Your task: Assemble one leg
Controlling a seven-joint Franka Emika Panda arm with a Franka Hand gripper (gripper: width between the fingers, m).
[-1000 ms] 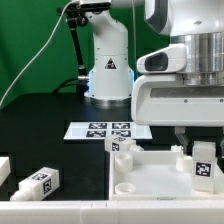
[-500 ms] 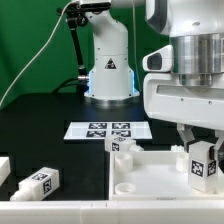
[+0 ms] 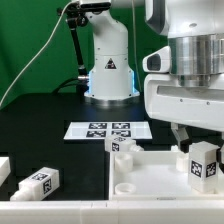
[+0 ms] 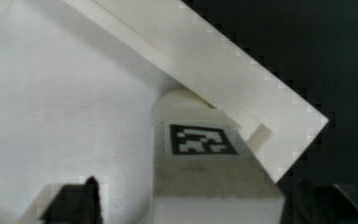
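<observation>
The leg (image 3: 205, 163) stands upright at the lower right of the exterior view, on the right front corner of the white panel (image 3: 150, 172), with its tag facing the camera. The hand (image 4: 202, 207) straddles it with its fingers (image 4: 78, 200) apart. In the wrist view a strip of panel shows between that finger and the leg. Another tagged peg (image 3: 38, 182) lies on the black table (image 3: 50, 130) at lower left. The marker board (image 3: 103, 130) sits mid-frame.

open: worktop (image 3: 45, 130) at exterior view's left | low: marker board (image 3: 105, 130) | blocked: panel (image 3: 150, 180), upright leg (image 3: 123, 147), lying leg (image 3: 38, 183)
</observation>
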